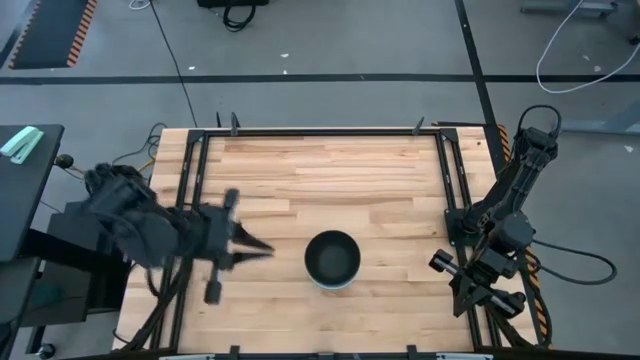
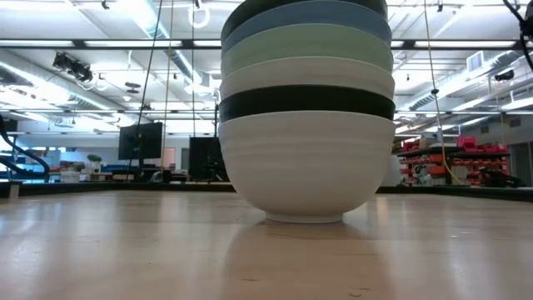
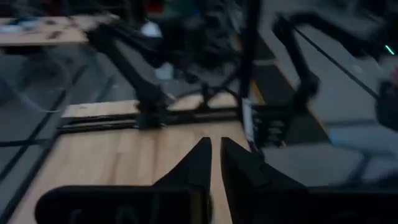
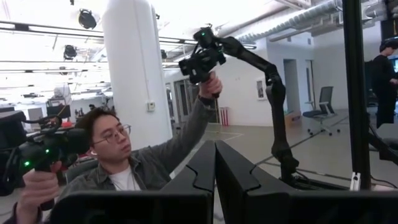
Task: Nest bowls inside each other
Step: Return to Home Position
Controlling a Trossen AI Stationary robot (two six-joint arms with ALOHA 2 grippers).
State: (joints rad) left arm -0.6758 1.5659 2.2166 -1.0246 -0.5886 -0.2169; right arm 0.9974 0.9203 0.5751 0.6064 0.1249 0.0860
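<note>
Several bowls stand nested in one stack near the table's middle, toward the near edge. In the low view the stack reads, from the bottom, white, black, white, mint green, blue and black, and the lowest white bowl's foot rests on the wood. My left gripper hovers to the left of the stack and apart from it, pointing at it. Its fingers are drawn together with nothing between them. My right gripper is shut and empty at the table's right edge, facing away into the room.
Black frame rails run along the table's far, left and right sides. The wooden top is bare on the stack's far side. Beyond the table a person holds two hand controllers.
</note>
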